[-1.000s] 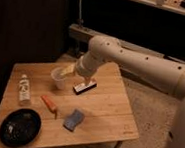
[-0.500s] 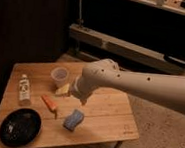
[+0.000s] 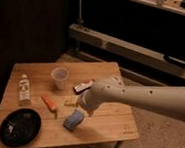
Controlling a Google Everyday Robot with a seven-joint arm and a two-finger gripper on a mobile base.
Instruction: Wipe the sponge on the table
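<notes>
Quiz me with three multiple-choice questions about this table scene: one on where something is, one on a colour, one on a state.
1. Where over the table is the gripper?
A) just above the sponge
B) at the far left corner
C) at the far right corner

2. What colour is the sponge?
A) orange
B) blue
C) white

3. How is the cup placed?
A) tipped on its side
B) upright on the table
C) lifted in the air

Answers:
1 A: the arm's tip hangs right over the sponge.
2 B: the pad is plainly blue.
3 B: its open mouth faces up.
</notes>
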